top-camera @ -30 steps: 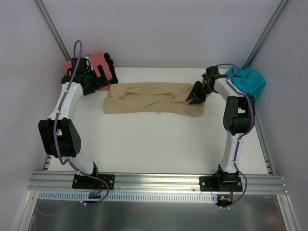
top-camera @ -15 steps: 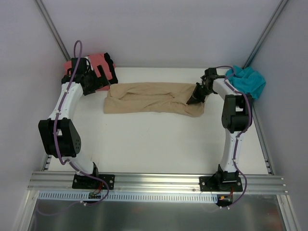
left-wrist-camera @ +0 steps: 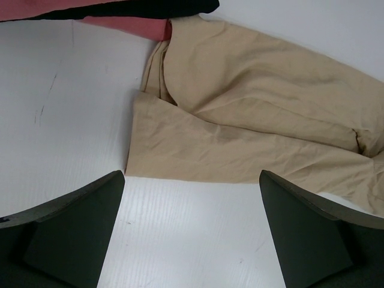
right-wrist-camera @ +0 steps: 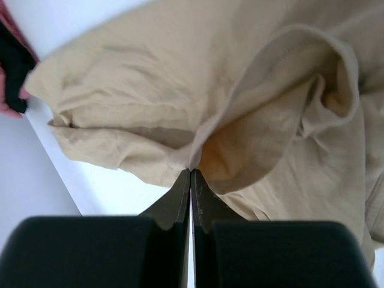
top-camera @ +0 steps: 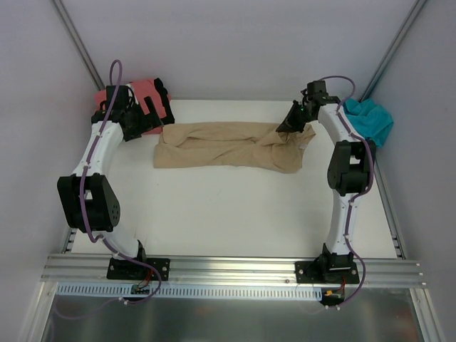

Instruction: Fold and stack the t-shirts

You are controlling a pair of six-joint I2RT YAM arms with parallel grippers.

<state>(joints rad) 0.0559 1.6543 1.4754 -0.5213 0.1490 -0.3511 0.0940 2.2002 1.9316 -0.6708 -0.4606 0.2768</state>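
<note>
I read the tan t-shirt (top-camera: pixel 221 146) as soft matt cloth, creased, with a stitched hem. The table (left-wrist-camera: pixel 60 120) is smooth, faintly ribbed and scuffed. The left gripper (left-wrist-camera: pixel 191 180) has fingers (left-wrist-camera: pixel 72 234) of matt dark plastic.

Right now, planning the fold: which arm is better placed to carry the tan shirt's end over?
Right. The right gripper is shut on the tan shirt's end; the left gripper hangs open near the other end, holding nothing.
</note>
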